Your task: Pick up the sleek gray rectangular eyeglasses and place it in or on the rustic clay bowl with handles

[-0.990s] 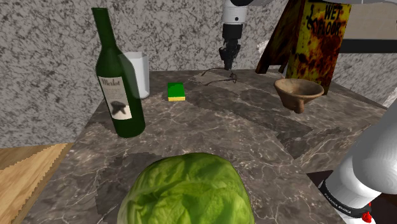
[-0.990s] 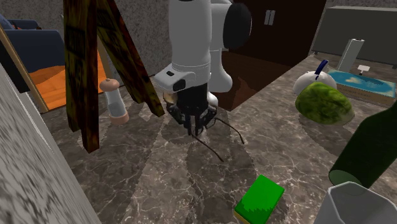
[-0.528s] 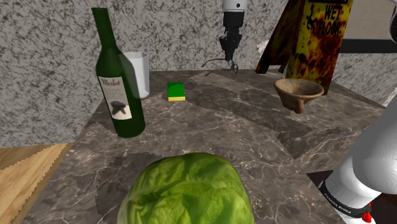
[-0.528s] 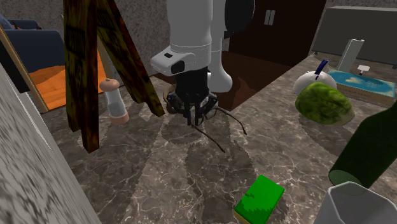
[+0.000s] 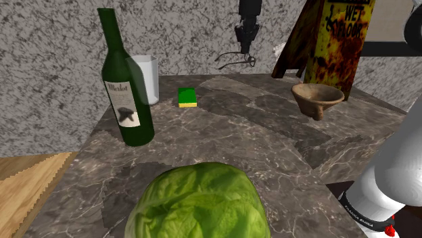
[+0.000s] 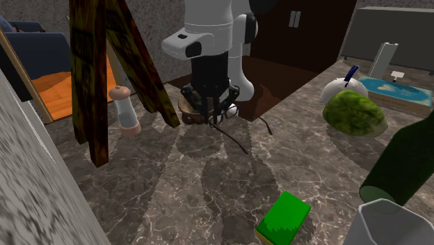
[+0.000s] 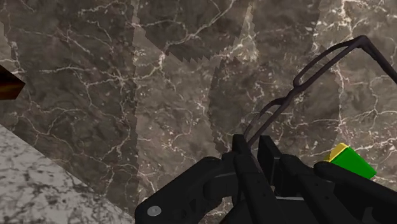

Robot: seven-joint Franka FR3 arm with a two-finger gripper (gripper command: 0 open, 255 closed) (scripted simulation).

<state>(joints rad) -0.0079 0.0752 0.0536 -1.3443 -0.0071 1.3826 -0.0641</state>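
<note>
Transport step: my fingers [image 7: 243,167], closed on the thin frame of the gray eyeglasses [image 7: 327,60], hold them in the air above the bench [image 5: 257,128]; the next move, I judge, calls for carrying them over the clay bowl [image 5: 318,94] and releasing.

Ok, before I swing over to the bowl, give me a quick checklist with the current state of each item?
1. Grip on the eyeglasses: the fingers clasp the frame. Ok.
2. Eyeglasses clear of the table: they hang above it under the gripper. Ok.
3. Bowl upright and empty. Ok.
4. Room to pass the wet floor sign standing close behind the bowl. Cannot tell.
5. Loose temple arm dangling low; whether it clears the bowl's rim. Cannot tell.
</note>
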